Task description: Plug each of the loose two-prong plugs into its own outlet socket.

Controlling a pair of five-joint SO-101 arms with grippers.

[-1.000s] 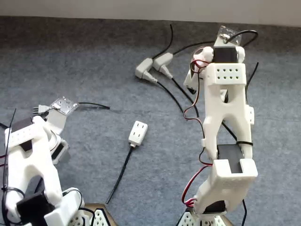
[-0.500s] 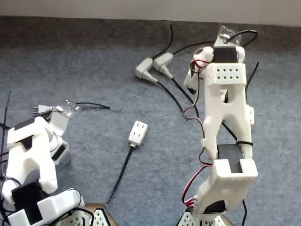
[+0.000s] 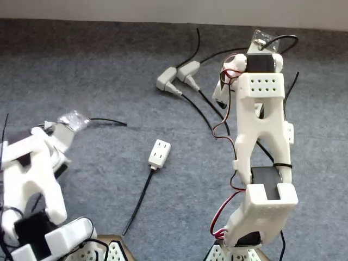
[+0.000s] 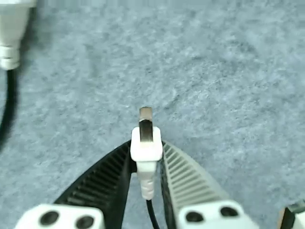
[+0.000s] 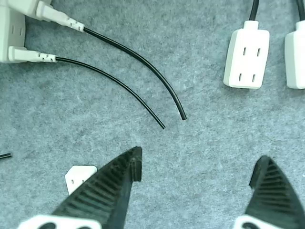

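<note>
Left wrist view: the left hand (image 4: 146, 149) grips a plug (image 4: 146, 138), prongs overlapping edge-on; an outlet socket (image 4: 12, 21) beyond is cut off. The right hand (image 5: 199, 162) gapes, released.

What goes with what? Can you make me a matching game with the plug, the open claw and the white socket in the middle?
Things:
1. two-prong plug
2. right gripper
3. white outlet socket

Where or how:
A. lies on the grey carpet between the two arms
B. open, above the carpet
C. pinched in the left gripper, prongs pointing away from it

Pairs: 1-C, 2-B, 3-A.
</note>
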